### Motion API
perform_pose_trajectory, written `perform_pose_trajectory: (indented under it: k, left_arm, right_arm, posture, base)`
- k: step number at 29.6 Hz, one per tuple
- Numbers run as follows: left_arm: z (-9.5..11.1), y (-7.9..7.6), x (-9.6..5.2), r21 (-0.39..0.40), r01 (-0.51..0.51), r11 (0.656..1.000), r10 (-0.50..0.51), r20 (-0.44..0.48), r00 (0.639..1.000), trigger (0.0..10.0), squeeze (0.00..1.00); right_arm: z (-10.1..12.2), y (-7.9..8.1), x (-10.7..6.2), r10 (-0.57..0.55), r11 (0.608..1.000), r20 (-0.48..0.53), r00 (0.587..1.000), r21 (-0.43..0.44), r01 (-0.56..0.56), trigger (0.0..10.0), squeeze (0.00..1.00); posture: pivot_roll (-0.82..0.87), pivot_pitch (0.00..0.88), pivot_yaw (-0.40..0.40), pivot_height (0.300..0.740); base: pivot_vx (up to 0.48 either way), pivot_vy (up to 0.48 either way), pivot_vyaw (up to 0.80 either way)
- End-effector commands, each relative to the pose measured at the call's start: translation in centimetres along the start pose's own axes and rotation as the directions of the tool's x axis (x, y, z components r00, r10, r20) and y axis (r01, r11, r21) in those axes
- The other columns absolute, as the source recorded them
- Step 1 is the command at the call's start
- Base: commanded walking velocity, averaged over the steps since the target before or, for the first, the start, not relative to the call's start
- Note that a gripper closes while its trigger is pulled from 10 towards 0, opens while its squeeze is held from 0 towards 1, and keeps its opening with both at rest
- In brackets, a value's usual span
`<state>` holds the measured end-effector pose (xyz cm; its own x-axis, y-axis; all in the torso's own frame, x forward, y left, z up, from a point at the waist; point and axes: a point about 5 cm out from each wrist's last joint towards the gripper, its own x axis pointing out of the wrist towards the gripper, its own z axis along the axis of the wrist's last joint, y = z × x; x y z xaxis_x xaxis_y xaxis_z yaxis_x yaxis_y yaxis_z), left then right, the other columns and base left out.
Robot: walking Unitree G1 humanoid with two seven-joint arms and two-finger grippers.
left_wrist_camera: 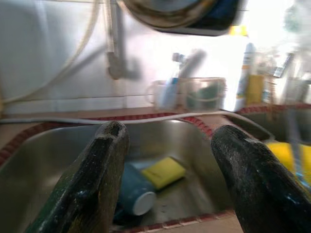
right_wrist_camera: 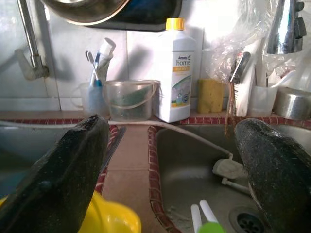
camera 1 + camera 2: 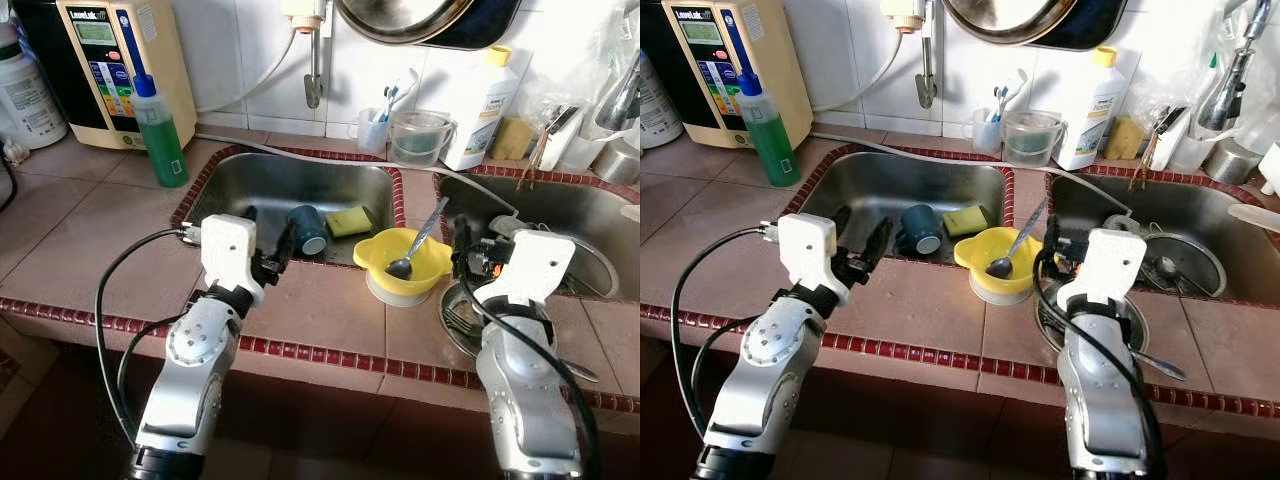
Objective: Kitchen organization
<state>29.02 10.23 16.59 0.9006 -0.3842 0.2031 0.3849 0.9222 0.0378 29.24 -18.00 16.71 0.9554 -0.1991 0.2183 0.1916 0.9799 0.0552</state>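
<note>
A dark blue ceramic mug (image 3: 307,229) is lying on its side in the left steel sink (image 3: 240,180), beside a yellow sponge (image 3: 348,221). The left hand (image 3: 268,243) is hovering at the rim, fingers apart; the right hand (image 3: 1052,250), fingers also apart, is crowding the yellow plastic bowl (image 3: 403,262) holding 1 spoon (image 3: 418,243), risking tipping it off the tiled bench (image 3: 320,310).

Two sinks (image 3: 215,180) (image 3: 600,215); one mug (image 3: 306,229), sponge (image 3: 348,221), bowl (image 3: 430,262) (spoon (image 3: 418,240) inside).

We find open tiled worktop (image 3: 90,230) at its left edge, while the left sink (image 3: 250,185) holds a blue cup (image 3: 307,229) and yellow sponge (image 3: 348,221), and a yellow bowl (image 3: 403,262) with a spoon (image 3: 418,243) blocks the divider between the sinks.
</note>
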Motion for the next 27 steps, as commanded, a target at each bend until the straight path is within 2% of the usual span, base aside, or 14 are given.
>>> perform_pose_trajectory:
  k: [1, 7, 12, 21, 22, 27]
  left_arm:
    - [0.3, -0.9, -0.3, 0.022, 0.064, 0.998, -0.064, 0.008, 0.998, 10.0, 0.00]
    - [0.1, -1.5, -0.8, 0.034, 0.125, 0.992, -0.125, -0.005, 0.992, 10.0, 0.00]
    - [0.4, -1.2, -0.7, 0.036, 0.124, 0.992, -0.124, -0.003, 0.992, 10.0, 0.00]
    - [0.7, -1.5, -0.8, 0.029, 0.138, 0.990, -0.138, -0.003, 0.990, 10.0, 0.00]
    - [0.7, -1.6, -0.8, 0.025, 0.138, 0.990, -0.138, -0.003, 0.990, 10.0, 0.00]
    - [0.7, -1.8, -0.9, 0.018, 0.137, 0.990, -0.136, -0.006, 0.991, 10.0, 0.00]
  right_arm:
    - [0.0, -0.2, 0.6, -0.007, 1.000, -0.014, 1.000, 0.026, 0.007, 10.0, 0.00]
    - [0.1, -0.6, 1.8, -0.013, 0.995, -0.030, 0.999, 0.094, 0.016, 10.0, 0.00]
    - [0.1, -1.0, 2.9, -0.036, 0.988, -0.050, 0.998, 0.146, 0.043, 10.0, 0.00]
    - [1.5, -0.7, 5.7, -0.065, 0.969, -0.065, 0.996, 0.235, 0.079, 10.0, 0.00]
    - [1.8, -0.6, 6.2, -0.071, 0.960, -0.079, 0.994, 0.264, 0.089, 10.0, 0.00]
    - [1.9, -0.5, 7.0, -0.071, 0.950, -0.114, 0.991, 0.296, 0.102, 10.0, 0.00]
  posture:
    - [-0.14, 0.014, 0.018, 0.740]
    - [-0.14, 0.024, 0.024, 0.740]
    - [-0.14, 0.037, 0.035, 0.740]
    - [-0.14, 0.047, 0.043, 0.740]
    - [-0.14, 0.053, 0.042, 0.740]
    - [-0.14, 0.053, 0.040, 0.740]
  base:
    - [0.000, 0.000, 0.00]
    - [0.000, 0.000, 0.00]
    - [0.000, 0.000, 0.00]
    - [0.000, 0.000, 0.00]
    - [0.000, 0.000, 0.00]
    - [0.000, 0.000, 0.00]
